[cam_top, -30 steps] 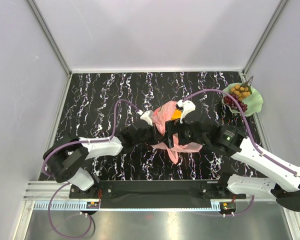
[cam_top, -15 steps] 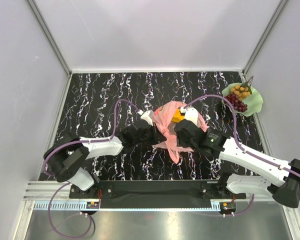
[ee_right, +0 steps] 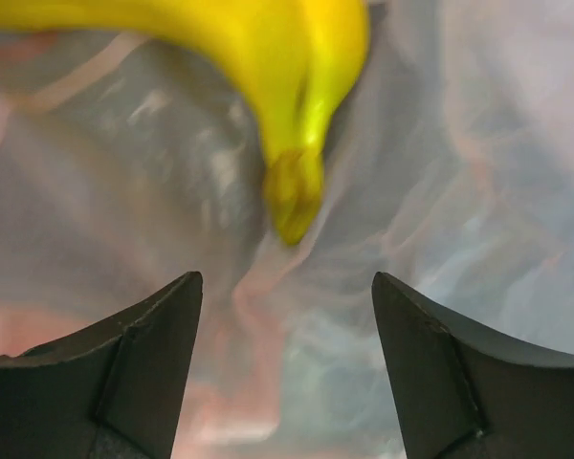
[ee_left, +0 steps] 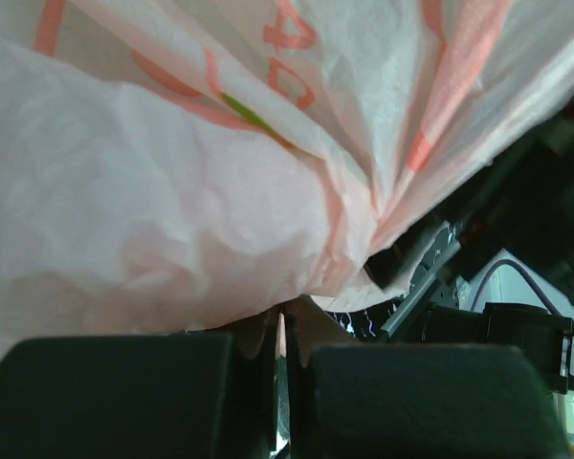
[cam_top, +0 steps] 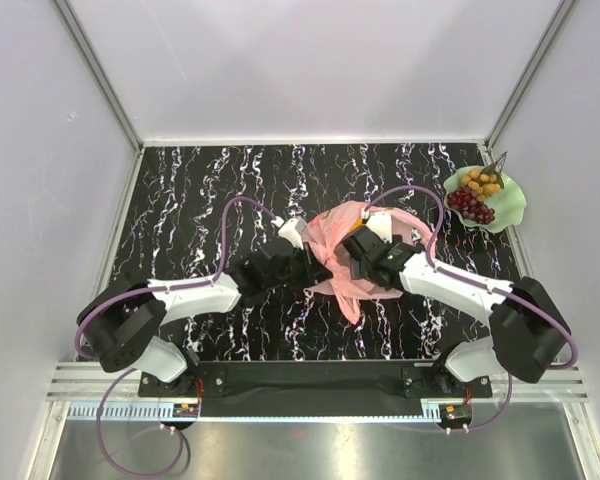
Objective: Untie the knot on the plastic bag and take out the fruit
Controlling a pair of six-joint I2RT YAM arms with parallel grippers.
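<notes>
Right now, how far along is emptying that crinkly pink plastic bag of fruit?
Done: the dark red grape bunch and small brown round fruits lie on the wavy green plate. In hand: the left gripper is shut on the pink plastic bag, whose mouth looks open; the open right gripper faces a yellow banana inside. Left: lifting it out.

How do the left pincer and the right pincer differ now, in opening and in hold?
The left pincer is shut, pinching a fold of the plastic bag; the right pincer is open and holds nothing. The left pincer grips the bag's left side; the right pincer faces the tip of the banana inside it. Both are at the same bag.
</notes>
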